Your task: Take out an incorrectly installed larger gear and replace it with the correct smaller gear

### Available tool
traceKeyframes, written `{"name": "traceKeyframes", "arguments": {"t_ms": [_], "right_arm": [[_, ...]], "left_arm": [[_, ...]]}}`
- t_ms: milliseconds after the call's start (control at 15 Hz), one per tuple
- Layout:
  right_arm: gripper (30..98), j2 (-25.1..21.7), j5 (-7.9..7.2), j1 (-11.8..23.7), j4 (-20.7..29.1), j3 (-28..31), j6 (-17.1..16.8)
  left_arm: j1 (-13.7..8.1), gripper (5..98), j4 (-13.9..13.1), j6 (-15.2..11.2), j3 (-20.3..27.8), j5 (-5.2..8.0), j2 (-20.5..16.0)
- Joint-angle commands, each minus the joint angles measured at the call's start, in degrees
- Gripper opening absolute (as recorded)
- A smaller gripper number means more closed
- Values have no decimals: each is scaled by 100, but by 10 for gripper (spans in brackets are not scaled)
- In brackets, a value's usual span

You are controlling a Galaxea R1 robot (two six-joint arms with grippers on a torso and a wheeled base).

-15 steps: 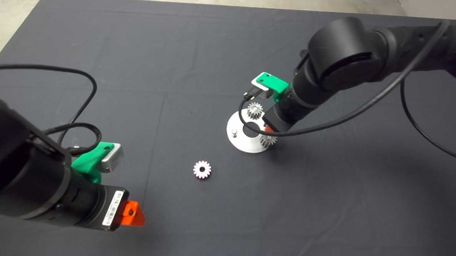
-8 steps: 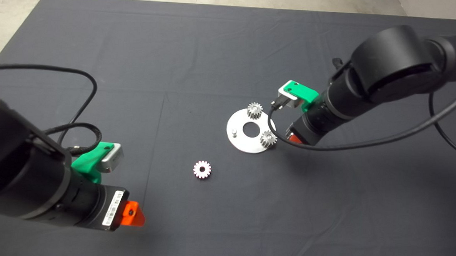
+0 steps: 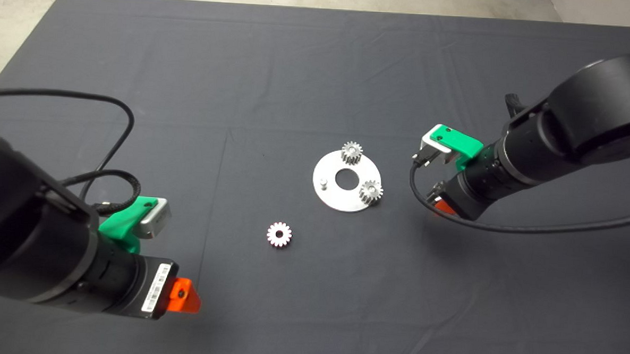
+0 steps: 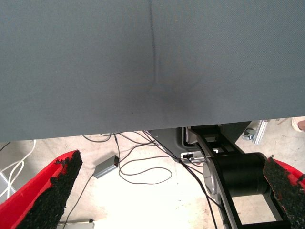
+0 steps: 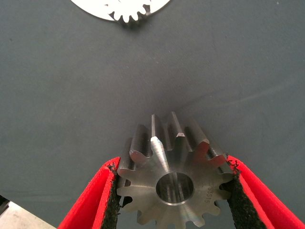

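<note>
Sitting clamped between the right pincer [image 5: 174, 191] pads: the larger gear [image 5: 174, 174].

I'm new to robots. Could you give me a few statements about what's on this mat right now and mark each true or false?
1. The right hand is shut on the larger gear. True.
2. Three gears sit on the round silver plate. False: two do, and one peg stands bare.
3. The smaller gear lies on the mat, off the plate. True.
4. The left hand holds a gear. False: it is open and empty.
</note>
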Motion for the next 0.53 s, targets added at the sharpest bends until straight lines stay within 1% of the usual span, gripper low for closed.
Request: {"name": "traceKeyframes", "arguments": {"t_ms": [0,133,267,467], "right_arm": [[496,-281,-549,155,123,202,40],[496,-360,-571,29,88,194,40],[496,-403,-583,-11,71,194,32],[496,-518,-584,-325,-163,245,15]], "left_arm": [[-82,981,-137,-21,102,2,-12],[-82,981,-171,-30,94,10,-13],[-82,981,-172,-39,94,10,-13],[-82,981,-172,-39,94,10,-13]]}}
